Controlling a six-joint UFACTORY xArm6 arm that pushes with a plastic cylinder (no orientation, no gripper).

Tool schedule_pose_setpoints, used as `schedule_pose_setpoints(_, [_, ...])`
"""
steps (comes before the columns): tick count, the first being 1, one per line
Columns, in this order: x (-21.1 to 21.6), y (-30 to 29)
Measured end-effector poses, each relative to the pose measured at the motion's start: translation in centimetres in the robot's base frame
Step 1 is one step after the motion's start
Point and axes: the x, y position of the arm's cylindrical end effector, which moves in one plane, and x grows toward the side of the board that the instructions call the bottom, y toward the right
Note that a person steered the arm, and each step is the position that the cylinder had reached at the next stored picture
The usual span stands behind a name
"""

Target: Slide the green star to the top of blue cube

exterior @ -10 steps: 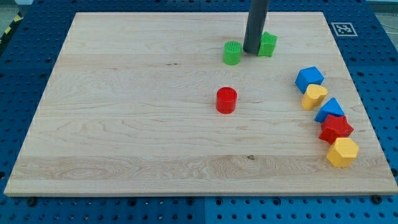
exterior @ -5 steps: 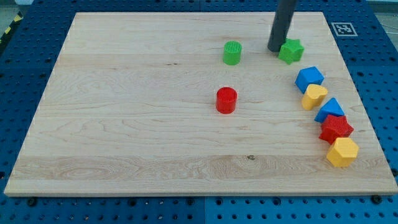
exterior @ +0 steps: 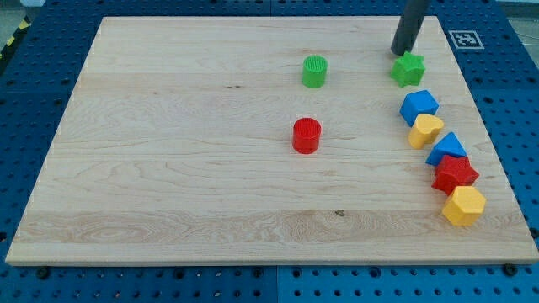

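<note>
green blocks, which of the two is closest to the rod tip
The green star, near the view's top right, just below and right of my tip. The green cylinder stands well off toward the view's left.

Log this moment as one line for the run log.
tip: at upper-left edge of green star | green star: just above blue cube, small gap | green cylinder: far left of star | state: nearly placed

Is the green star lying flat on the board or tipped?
Flat: the green star lies level on the board, above the blue cube.
</note>
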Motion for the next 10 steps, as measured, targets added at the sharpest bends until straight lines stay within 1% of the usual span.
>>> schedule_pose_setpoints(2, [3.1, -0.2])
schedule_pose_setpoints(3, [3.2, -0.2])
schedule_pose_setpoints(5, [3.0, 3.7])
schedule_pose_setpoints(10, [3.0, -2.1])
